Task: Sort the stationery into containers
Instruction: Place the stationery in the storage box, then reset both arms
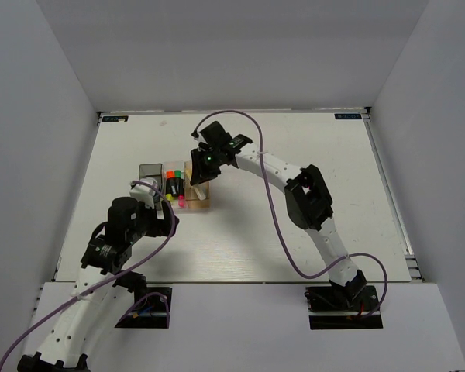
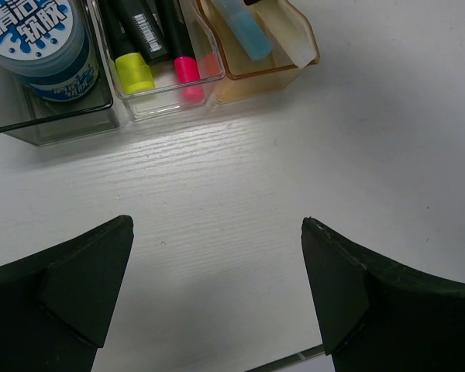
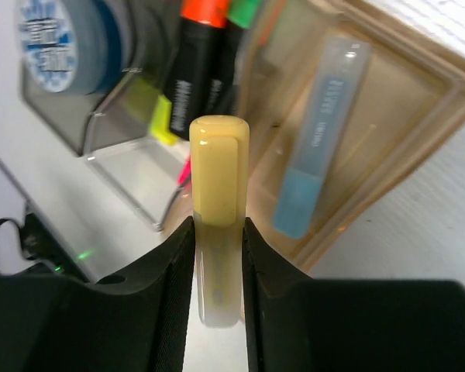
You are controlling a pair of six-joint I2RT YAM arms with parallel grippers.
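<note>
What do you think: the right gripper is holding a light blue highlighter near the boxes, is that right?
Not quite. The right wrist view shows the right gripper holding a pale yellow highlighter near the boxes; the light blue highlighter lies in the amber box.

Bare table (image 2: 240, 194) was left free before the boxes. The grey box (image 2: 62, 124) was partly filled by a blue jar, the clear box (image 2: 159, 108) crowded with black highlighters (image 2: 143, 27). Room was seen in the amber box (image 3: 403, 132) beside a light blue highlighter (image 3: 319, 147), close by the pale yellow highlighter (image 3: 218, 170) clamped in the right gripper (image 3: 217, 232).
</note>
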